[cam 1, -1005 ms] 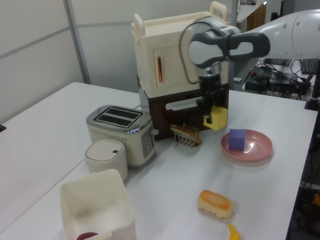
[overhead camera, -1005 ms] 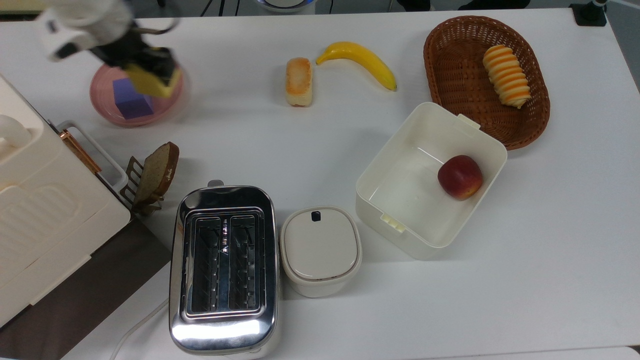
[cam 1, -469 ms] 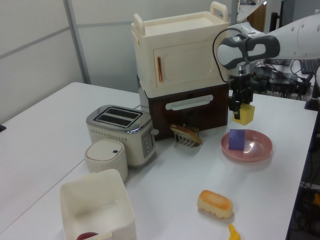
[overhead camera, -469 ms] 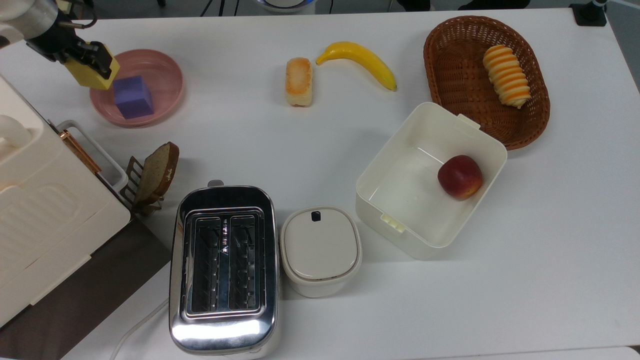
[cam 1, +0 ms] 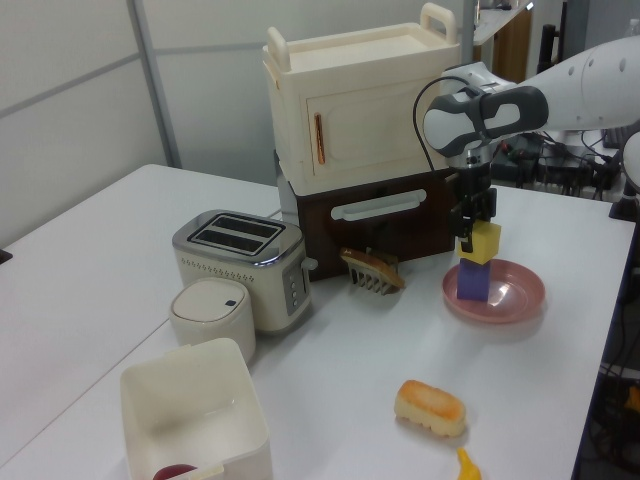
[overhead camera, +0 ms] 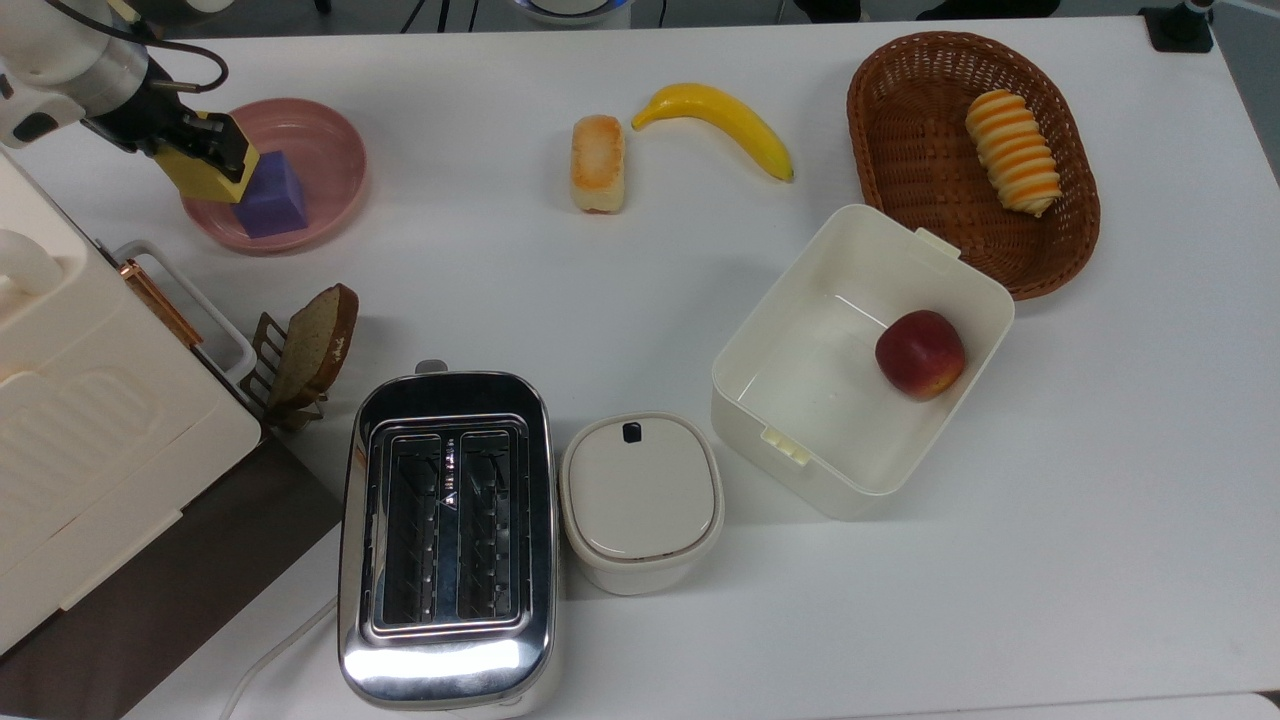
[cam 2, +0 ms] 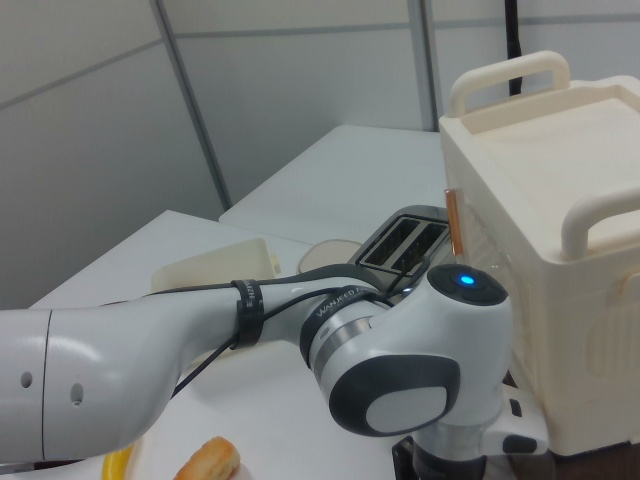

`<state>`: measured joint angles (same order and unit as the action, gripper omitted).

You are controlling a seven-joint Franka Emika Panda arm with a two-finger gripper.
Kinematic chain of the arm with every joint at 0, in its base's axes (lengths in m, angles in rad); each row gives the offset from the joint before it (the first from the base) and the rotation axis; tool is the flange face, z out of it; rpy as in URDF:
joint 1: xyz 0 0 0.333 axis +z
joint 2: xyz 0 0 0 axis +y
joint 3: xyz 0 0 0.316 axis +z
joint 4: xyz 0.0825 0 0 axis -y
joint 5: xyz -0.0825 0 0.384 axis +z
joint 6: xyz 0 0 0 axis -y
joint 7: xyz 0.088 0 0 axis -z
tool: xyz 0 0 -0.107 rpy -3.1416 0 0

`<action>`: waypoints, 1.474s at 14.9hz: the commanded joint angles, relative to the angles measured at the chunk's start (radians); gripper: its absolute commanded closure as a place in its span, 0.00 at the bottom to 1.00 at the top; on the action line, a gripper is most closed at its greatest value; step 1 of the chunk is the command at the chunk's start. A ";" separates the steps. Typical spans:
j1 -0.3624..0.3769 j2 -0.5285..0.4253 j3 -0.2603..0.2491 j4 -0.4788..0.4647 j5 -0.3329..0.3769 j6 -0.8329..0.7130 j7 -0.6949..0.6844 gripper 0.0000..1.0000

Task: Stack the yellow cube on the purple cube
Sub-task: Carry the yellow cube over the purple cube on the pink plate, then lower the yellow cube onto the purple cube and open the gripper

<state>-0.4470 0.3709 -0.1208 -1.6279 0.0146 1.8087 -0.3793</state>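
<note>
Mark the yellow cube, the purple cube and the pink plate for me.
yellow cube [cam 1: 486, 241], left view, its front face.
purple cube [overhead camera: 278, 196], top view, its top face.
pink plate [overhead camera: 335, 150], top view, bare inner wall.

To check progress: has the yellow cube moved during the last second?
Yes. The yellow cube now sits above the purple cube in the pink plate.

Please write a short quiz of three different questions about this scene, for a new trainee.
1. True or false: the tool holds the yellow cube.
2. What does the purple cube lie in? A. wicker basket B. pink plate C. white box
3. Fill in: inside the white box lies an ___.

Key: 1 true. 2 B, the pink plate. 3 apple.
</note>
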 commanded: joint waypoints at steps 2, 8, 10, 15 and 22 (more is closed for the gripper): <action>0.025 -0.026 0.001 -0.026 -0.018 0.015 0.033 0.64; 0.044 -0.026 0.001 -0.052 -0.034 0.000 0.019 0.63; 0.047 -0.026 0.001 -0.053 -0.036 -0.015 0.017 0.62; 0.054 -0.026 0.001 -0.056 -0.036 -0.025 0.017 0.00; 0.053 -0.079 0.001 -0.029 -0.032 -0.097 0.016 0.00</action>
<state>-0.4023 0.3644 -0.1177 -1.6531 -0.0072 1.7759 -0.3683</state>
